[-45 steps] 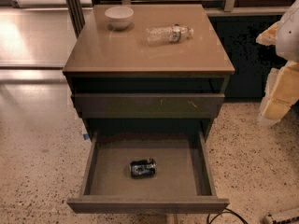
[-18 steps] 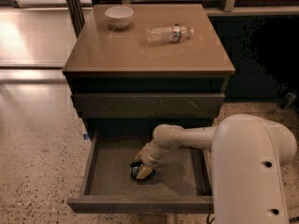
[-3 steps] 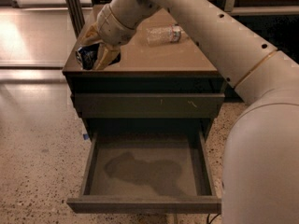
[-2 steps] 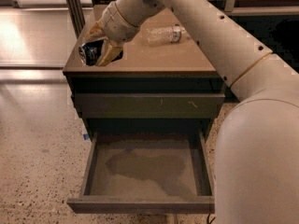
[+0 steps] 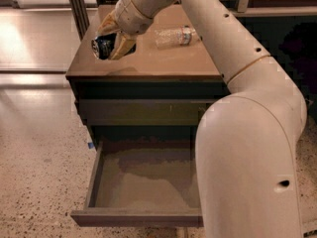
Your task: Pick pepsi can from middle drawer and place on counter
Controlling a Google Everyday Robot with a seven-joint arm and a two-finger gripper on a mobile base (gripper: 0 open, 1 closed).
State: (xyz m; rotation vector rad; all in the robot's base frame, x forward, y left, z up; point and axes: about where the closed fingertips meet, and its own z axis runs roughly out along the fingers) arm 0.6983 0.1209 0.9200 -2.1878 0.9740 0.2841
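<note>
My gripper [image 5: 113, 41] is shut on the pepsi can [image 5: 103, 47], a small dark can with silver markings. It holds the can on its side just above the front left part of the tan-brown counter [image 5: 158, 58]. The can casts a shadow on the counter below it. The middle drawer [image 5: 143, 187] stands pulled open below, its grey floor bare. My arm reaches from the lower right up over the cabinet and hides the drawer's right side.
A clear plastic water bottle [image 5: 176, 35] lies on its side at the back of the counter. A closed drawer front [image 5: 138, 112] sits just under the counter. Speckled floor [image 5: 39, 152] lies to the left of the cabinet.
The gripper with the can has moved a little further over the counter's front left part. The drawer stays open and bare.
</note>
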